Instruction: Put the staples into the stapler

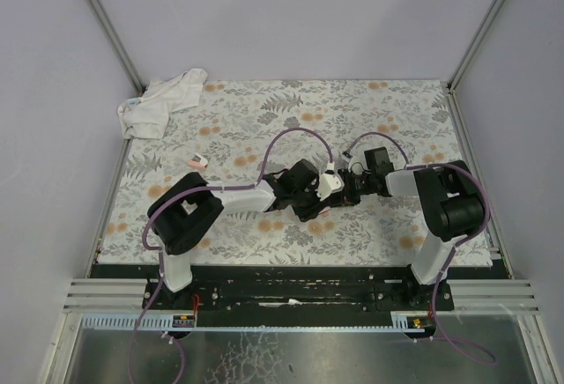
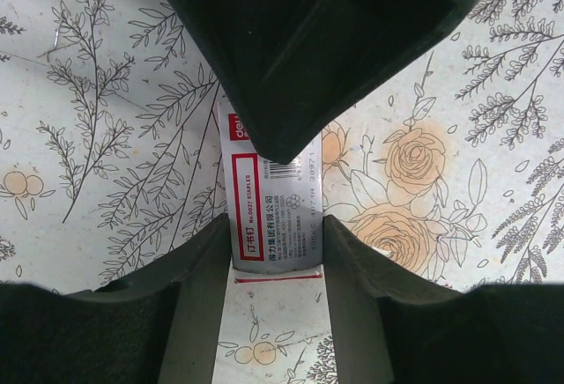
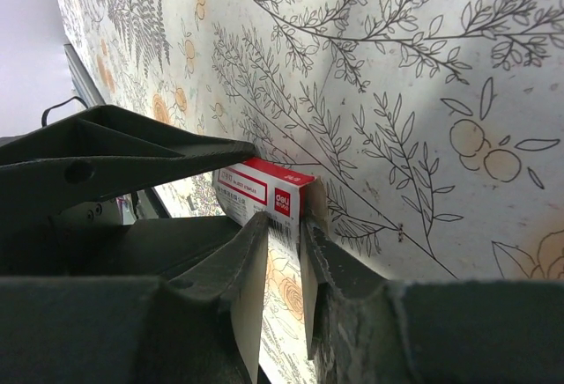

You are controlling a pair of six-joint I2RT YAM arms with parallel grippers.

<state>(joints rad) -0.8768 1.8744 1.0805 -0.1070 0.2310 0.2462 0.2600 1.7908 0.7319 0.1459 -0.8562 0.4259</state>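
The staples are in a small flat box [image 2: 269, 217] with a red border and a grey printed face, held just above the floral mat. My left gripper [image 2: 275, 256] is shut on the box's near end, one finger on each long side. My right gripper [image 3: 286, 225] comes from the opposite side and is shut on the box's [image 3: 260, 192] far end, pinching it by the barcode. In the top view the two grippers [image 1: 310, 197] [image 1: 342, 187] meet at the middle of the table and hide the box. I cannot make out the stapler in any view.
A crumpled white cloth [image 1: 163, 102] lies at the back left corner of the floral mat [image 1: 264, 111]. A small pink piece [image 1: 198, 161] rests behind the left arm. Grey walls close in the table on three sides.
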